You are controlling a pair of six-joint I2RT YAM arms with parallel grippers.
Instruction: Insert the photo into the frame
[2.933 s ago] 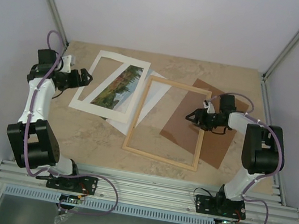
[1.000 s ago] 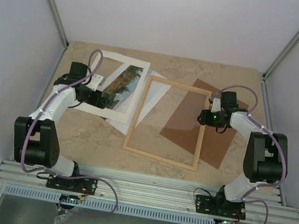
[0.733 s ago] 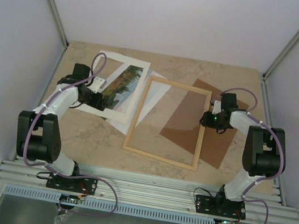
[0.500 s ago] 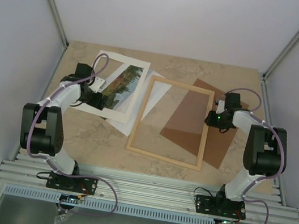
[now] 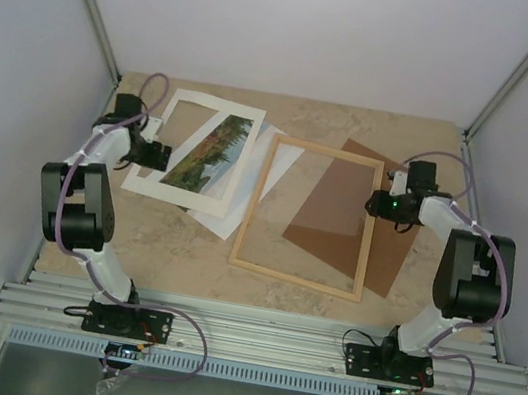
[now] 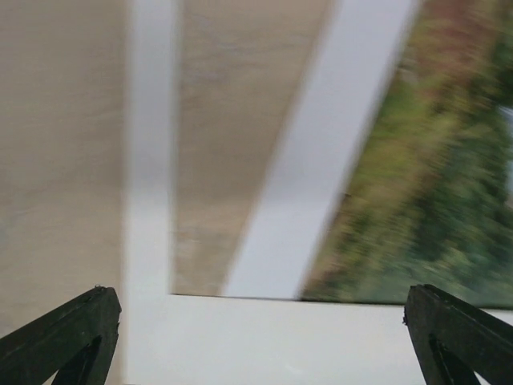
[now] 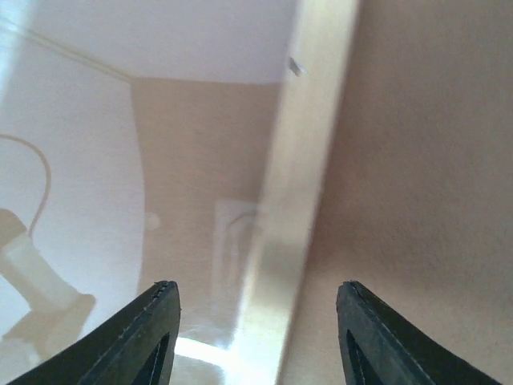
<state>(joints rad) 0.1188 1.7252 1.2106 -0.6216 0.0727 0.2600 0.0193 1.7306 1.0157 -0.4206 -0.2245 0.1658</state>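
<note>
The photo (image 5: 213,152), a landscape print, lies on the table at the left inside the window of a white mat (image 5: 241,138). It shows blurred in the left wrist view (image 6: 417,184). My left gripper (image 5: 158,154) is open and empty, low over the mat's left border (image 6: 280,337). The frame (image 5: 297,276) of light wooden slats lies in the middle. My right gripper (image 5: 377,202) is open, its fingers on either side of the frame's right slat (image 7: 309,176), not closed on it.
A brown backing panel (image 5: 391,254) lies under the frame's right side and shows in the right wrist view (image 7: 425,160). A plain white sheet (image 5: 226,213) pokes out between the mat and the frame. Grey walls with metal posts (image 5: 92,12) enclose the table.
The frame has slid to the right along with my right gripper. My left gripper has drawn back from over the mat to its left border.
</note>
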